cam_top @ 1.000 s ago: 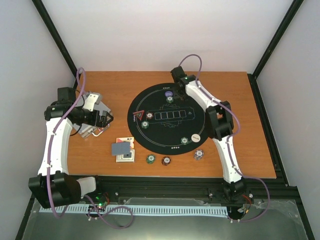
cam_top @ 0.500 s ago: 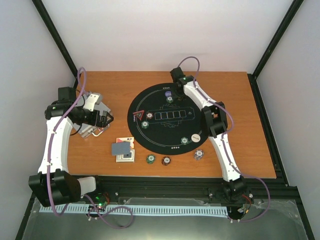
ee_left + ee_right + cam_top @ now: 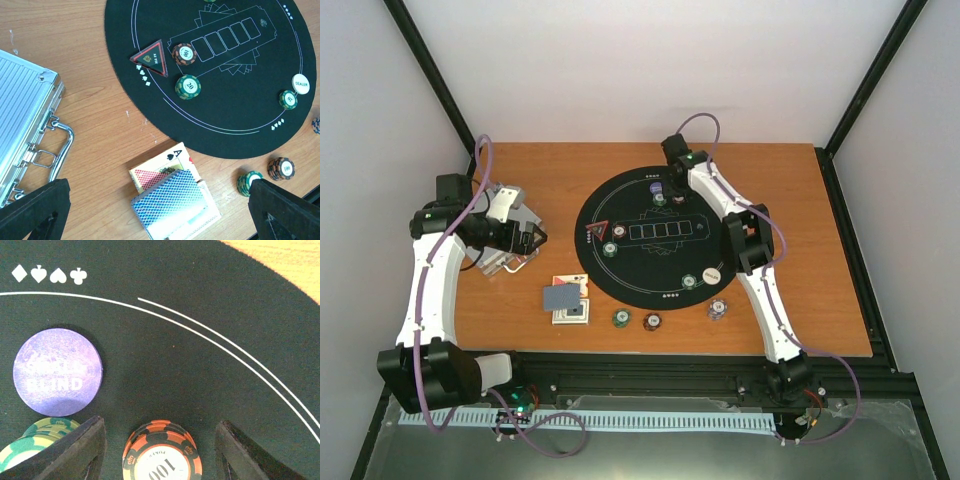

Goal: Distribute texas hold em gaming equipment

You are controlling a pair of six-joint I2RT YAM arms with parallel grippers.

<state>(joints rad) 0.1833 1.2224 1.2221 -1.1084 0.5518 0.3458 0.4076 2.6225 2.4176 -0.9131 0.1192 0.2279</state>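
We see only half of the orange striped chip (image 3: 161, 455); the picture cuts it off. The right gripper (image 3: 160, 432) has its fingers spread around it, not touching. The left gripper (image 3: 155, 200) is spread wide.

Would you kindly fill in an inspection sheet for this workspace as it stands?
Surface: wooden table carrying a round black mat.
Job's things: card pile and three loose chips on bare wood near the mat's front edge; dealer button, small-blind disc and orange chip stack on the mat, with other chips.
Clutter: silver case left of the mat.
Grippers: left gripper open, by the case; right gripper open, straddling the orange chip stack without touching it.
Cables: purple cables run along both arms.
Surroundings: white walls, black frame posts.
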